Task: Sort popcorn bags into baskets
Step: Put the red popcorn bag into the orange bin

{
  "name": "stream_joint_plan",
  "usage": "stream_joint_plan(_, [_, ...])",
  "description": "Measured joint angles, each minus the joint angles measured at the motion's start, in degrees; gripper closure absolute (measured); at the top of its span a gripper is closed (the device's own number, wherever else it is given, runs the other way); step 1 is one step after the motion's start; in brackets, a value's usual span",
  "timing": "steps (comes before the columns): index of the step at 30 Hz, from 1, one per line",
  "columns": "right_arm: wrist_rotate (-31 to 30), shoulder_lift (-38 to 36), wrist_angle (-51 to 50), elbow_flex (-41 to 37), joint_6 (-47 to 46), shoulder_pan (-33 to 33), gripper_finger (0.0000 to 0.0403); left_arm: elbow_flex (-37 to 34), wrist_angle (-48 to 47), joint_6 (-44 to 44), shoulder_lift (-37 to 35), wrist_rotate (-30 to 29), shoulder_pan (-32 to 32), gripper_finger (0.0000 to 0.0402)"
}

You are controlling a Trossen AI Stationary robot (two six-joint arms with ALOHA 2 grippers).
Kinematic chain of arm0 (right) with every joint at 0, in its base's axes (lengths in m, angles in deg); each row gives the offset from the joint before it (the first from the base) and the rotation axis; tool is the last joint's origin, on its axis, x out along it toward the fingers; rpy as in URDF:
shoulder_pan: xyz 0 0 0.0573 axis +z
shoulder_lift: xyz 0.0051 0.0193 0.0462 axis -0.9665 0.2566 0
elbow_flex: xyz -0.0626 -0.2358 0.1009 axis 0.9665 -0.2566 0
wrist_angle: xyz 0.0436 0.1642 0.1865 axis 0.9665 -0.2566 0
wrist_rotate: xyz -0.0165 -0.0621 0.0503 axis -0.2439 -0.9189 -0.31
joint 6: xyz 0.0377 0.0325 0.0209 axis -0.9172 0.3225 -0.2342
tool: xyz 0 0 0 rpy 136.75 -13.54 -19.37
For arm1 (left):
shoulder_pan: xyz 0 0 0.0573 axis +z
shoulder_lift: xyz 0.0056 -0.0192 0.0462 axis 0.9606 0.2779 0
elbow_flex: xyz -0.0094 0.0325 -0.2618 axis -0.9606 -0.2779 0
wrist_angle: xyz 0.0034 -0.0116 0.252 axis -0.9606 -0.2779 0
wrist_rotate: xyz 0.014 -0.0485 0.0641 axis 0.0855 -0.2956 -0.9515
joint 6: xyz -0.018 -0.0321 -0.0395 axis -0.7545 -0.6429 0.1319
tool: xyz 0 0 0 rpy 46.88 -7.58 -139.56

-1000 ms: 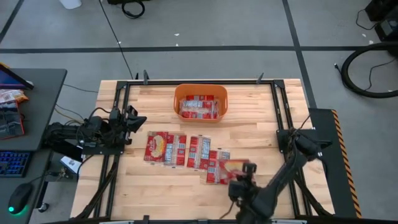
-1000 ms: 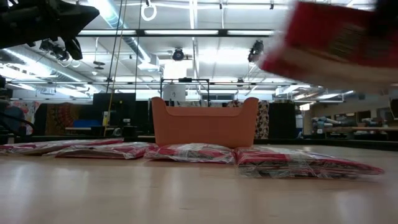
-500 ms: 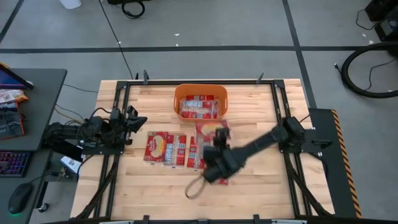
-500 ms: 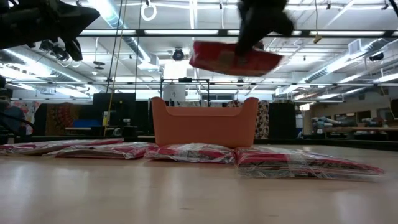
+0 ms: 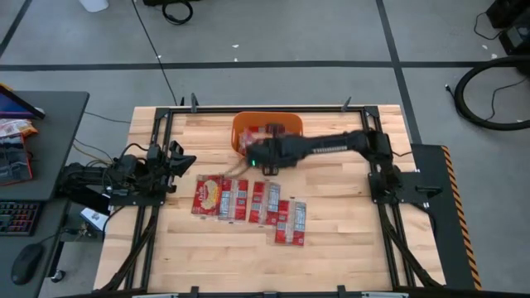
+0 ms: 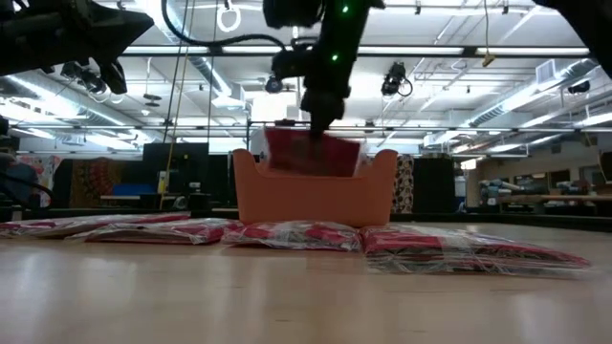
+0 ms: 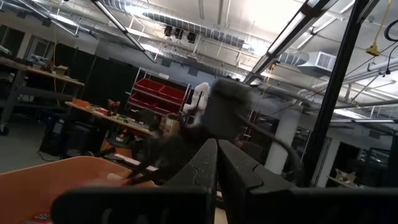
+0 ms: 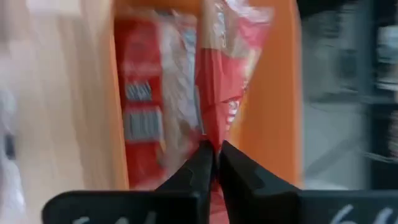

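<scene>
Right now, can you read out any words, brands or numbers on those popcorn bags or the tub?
None can be read.
Flat red popcorn bags with grey label panels: print too small.
Bag held by the right pincer: label blurred.
Orange plastic tub: no marking visible.

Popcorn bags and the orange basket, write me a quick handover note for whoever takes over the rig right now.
Right gripper: starting to open on a popcorn bag, holding it over the orange basket at rim height, not yet released.
Left gripper: shut, holding nothing, parked at the table's left edge.
Done: at least one bag already lies in the basket.
Left: release the held bag, then move the row of bags lying on the table in front of the basket. Some overlap, so I cannot give an exact count.
</scene>
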Motion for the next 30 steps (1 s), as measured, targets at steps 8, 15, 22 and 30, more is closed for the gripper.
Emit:
stream_joint_plan(8, [9.84, -0.07, -6.1, 1.13, -5.28, -3.4, 0.0303, -0.01, 0.02, -2.94, 0.02, 0.0, 0.01, 0.0384])
stream_joint_plan(15, [18.88, -0.13, -9.24, 1.18, -5.99, 7.15, 0.0292, 0.0, 0.04, -2.6, 0.02, -0.02, 0.02, 0.0384])
stream_joint_plan(22, [21.91, -0.13, -7.87, -0.6, -0.18, 19.28, 0.0292, 0.0, 0.04, -2.6, 0.02, 0.0, 0.01, 0.0384])
stream_joint_plan(30, [24.29, -0.11, -4.99, -8.52, -2.38, 27.13, 0.0272, -0.01, 0.04, -2.6, 0.02, 0.0, 0.02, 0.0384])
